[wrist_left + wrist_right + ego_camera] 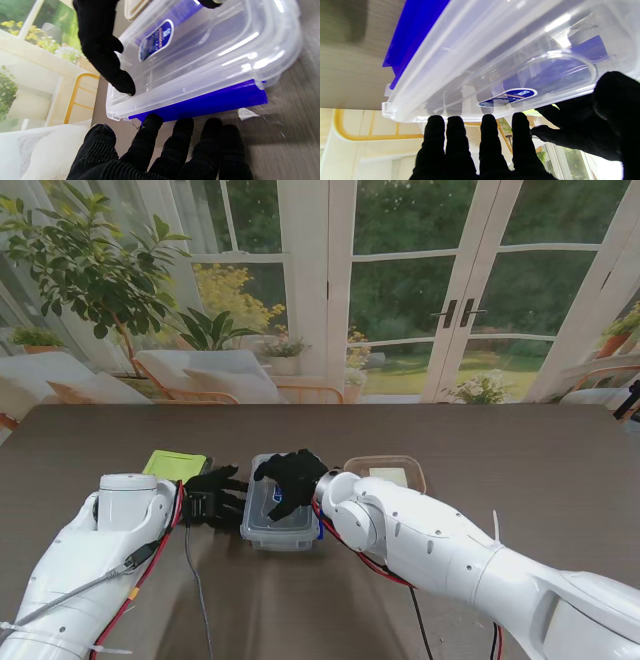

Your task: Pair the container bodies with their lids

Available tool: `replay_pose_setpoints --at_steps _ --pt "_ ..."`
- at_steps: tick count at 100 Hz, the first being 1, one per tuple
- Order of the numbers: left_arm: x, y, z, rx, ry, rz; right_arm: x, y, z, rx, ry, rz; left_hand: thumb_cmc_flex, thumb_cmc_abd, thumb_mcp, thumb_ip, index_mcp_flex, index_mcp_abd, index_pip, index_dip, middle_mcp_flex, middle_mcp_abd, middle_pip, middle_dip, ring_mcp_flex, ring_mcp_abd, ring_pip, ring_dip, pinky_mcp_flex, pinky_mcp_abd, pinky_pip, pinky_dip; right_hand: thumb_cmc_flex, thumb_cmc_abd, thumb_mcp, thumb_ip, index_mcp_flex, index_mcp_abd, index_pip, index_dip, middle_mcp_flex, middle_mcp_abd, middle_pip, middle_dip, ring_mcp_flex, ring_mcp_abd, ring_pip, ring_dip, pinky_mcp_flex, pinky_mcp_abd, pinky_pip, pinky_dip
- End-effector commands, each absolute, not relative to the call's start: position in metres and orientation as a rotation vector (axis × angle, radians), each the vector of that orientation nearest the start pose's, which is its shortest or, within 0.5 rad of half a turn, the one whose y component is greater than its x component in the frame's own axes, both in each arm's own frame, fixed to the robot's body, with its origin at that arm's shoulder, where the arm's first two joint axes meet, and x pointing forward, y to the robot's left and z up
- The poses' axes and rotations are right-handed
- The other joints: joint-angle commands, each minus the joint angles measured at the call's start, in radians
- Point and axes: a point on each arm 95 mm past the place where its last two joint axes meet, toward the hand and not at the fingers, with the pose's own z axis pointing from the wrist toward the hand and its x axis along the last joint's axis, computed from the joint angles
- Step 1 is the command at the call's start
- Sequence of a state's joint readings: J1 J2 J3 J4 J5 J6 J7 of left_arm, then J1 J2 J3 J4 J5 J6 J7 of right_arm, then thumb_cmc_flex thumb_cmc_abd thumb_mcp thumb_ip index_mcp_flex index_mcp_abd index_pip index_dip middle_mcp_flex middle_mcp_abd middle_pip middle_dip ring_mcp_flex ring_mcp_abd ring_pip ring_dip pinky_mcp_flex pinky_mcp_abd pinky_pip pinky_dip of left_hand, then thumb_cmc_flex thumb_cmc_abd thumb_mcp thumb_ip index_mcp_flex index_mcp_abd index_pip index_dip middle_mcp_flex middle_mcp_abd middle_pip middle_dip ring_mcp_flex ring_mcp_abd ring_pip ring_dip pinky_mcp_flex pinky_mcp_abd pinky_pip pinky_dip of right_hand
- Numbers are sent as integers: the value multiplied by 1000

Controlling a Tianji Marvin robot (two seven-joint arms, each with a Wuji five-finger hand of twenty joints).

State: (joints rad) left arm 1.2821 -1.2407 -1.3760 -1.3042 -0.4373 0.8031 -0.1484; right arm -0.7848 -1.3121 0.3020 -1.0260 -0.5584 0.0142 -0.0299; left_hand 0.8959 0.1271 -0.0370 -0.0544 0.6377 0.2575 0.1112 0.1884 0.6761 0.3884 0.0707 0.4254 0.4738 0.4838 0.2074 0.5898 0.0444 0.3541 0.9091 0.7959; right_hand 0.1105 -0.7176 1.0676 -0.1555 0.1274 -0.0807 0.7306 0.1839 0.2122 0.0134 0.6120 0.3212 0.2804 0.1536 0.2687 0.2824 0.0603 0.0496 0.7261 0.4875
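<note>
I see the clear box [281, 515] sitting on the tabletop [480, 450] near the middle, toward my edge, its lid [200, 50] on top and a blue clip [205, 102] along one long side. My right hand [290, 476] rests on the lid, fingers spread flat and gripping nothing. My left hand [213, 494] lies just beside the box's left side, fingers extended, fingertips [152, 120] touching the clip, nothing grasped. A green lid [176, 465] lies behind my left hand; a brown-rimmed container [385, 473] sits just right of the box.
</note>
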Motion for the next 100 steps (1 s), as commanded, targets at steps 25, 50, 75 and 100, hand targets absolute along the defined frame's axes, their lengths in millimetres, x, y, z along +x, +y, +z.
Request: replay_pose_setpoints --at_steps 25,50,75,100 --pt "459 47 -330 -3076 439 -1167 477 203 -356 1051 2072 1518 19 -27 2 8 -17 120 56 24 129 87 130 280 49 97 354 157 72 43 331 54 0 6 -22 1 -22 -7 -4 3 -15 -6 -3 5 86 -69 124 38 -106 -7 2 -3" --pt "443 52 -324 -2830 747 -1156 476 205 -356 1049 2072 1520 66 -151 20 23 -20 120 78 20 175 40 164 362 136 78 529 181 198 83 410 79 0 6 -22 1 -23 -6 -5 3 -15 -6 -3 5 88 -68 124 38 -106 -7 2 -3" --pt "428 47 -338 -2373 1042 -1227 475 207 -355 1042 2069 1526 -215 -514 730 -32 4 95 234 57 142 -13 334 359 185 9 662 193 327 71 483 105 0 5 -22 1 -23 -7 -5 2 -14 -7 -2 5 88 -73 125 39 -106 -8 2 -3" --pt "417 52 -348 -2089 1254 -1334 475 207 -354 1040 2068 1520 -264 -714 895 -63 -43 71 239 62 46 -84 258 164 45 -102 400 51 173 -94 363 -81 0 5 -21 1 -23 -7 -5 2 -14 -7 -2 5 88 -75 125 39 -106 -8 2 -3"
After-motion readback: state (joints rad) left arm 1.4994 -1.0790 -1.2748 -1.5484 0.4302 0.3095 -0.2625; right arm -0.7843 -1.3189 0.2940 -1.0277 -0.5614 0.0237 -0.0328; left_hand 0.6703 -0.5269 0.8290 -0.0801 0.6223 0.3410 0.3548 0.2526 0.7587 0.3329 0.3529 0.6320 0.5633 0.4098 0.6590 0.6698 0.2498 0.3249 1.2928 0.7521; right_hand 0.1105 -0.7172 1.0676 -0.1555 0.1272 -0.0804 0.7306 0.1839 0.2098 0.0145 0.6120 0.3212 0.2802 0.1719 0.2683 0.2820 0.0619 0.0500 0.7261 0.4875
